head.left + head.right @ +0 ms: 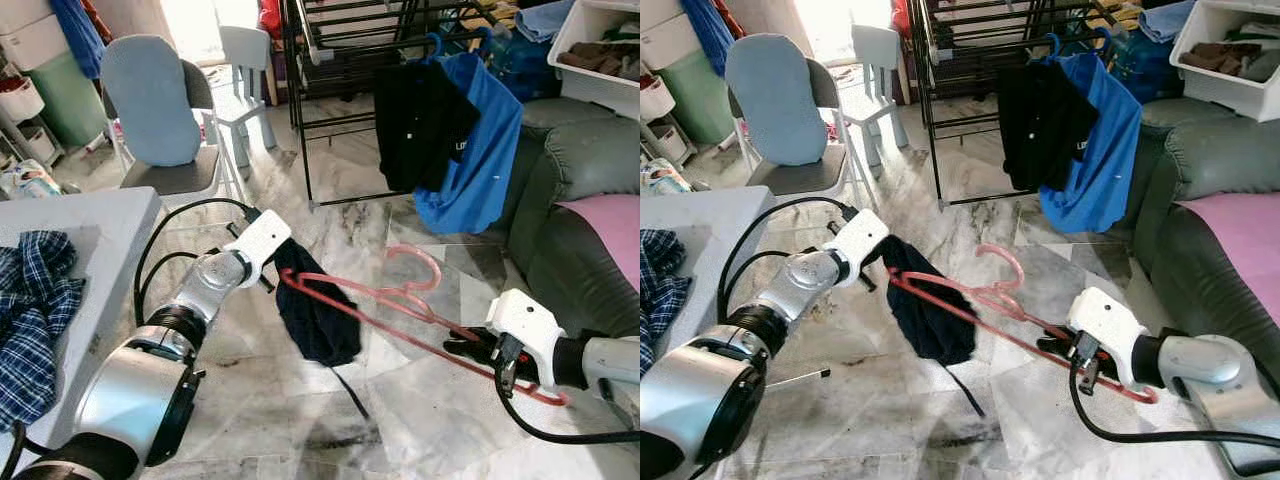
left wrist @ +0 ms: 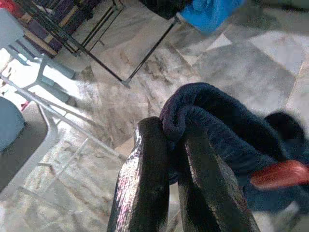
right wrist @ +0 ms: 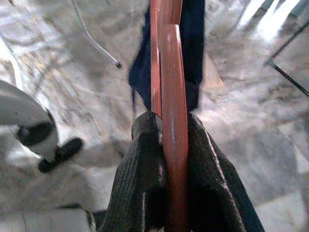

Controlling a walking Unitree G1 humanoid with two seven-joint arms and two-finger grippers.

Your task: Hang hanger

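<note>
Red plastic hanger [image 1: 400, 310] is held between both arms above the floor: right gripper [image 1: 1065, 347] clamped on its bar, left gripper [image 1: 280, 262] on the dark garment [image 1: 315, 315], which could slip off.

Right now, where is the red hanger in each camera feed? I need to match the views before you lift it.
Left eye: the red hanger runs from centre to lower right, between both grippers.
Right eye: same diagonal, centre to lower right.
Left wrist: a blurred red end beside the dark garment.
Right wrist: a red bar runs up the middle, clamped between the fingers.
Shared landmark: the dark garment draped on the hanger.
</note>
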